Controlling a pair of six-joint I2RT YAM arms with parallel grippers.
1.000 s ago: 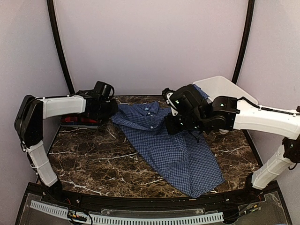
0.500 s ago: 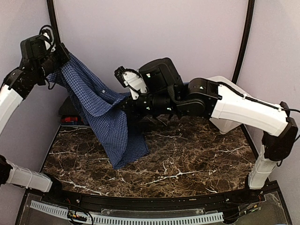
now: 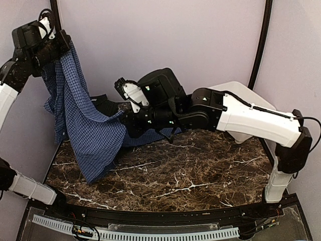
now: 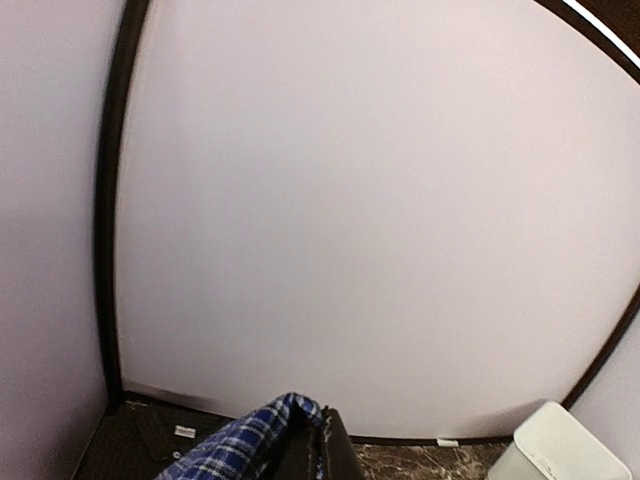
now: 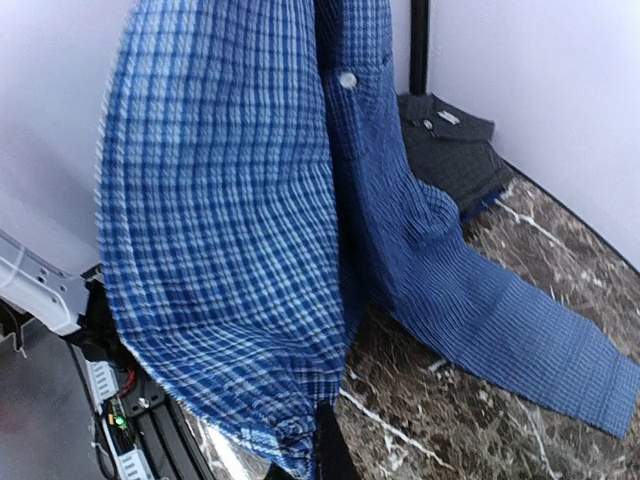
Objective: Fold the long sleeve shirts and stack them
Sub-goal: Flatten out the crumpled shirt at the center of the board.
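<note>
My left arm [image 3: 6, 103] is raised high over the far left corner of the tabletop [image 3: 200, 175]. The left fingers [image 4: 326, 452] are shut tight on an edge of the blue check shirt [image 3: 85, 130]; in the left wrist view a bunch of that blue cloth sits pinched right beside them, with the back wall [image 4: 380, 200] filling the rest of the view.

From that grip the shirt hangs down in a long drape along the left edge of the tabletop, and its lower end reaches the marble near the front left. In the top view I can't tell whether that end rests on the surface or only brushes it.

My right arm [image 3: 251, 118] reaches across from the right side to above the tabletop, left of its centre. The right fingers [image 5: 330, 450] are closed on another part of the same shirt, with a gathered fold of check cloth clamped just beside them. Between the two grips the cloth is stretched in a slope from upper left down towards the centre. The right wrist view shows one sleeve trailing flat on the marble.

A dark shirt [image 5: 445, 140] lies in the far left corner against the wall, behind the blue one. The white basket [image 3: 241, 93] stands at the far right corner, well apart from both shirts.
</note>
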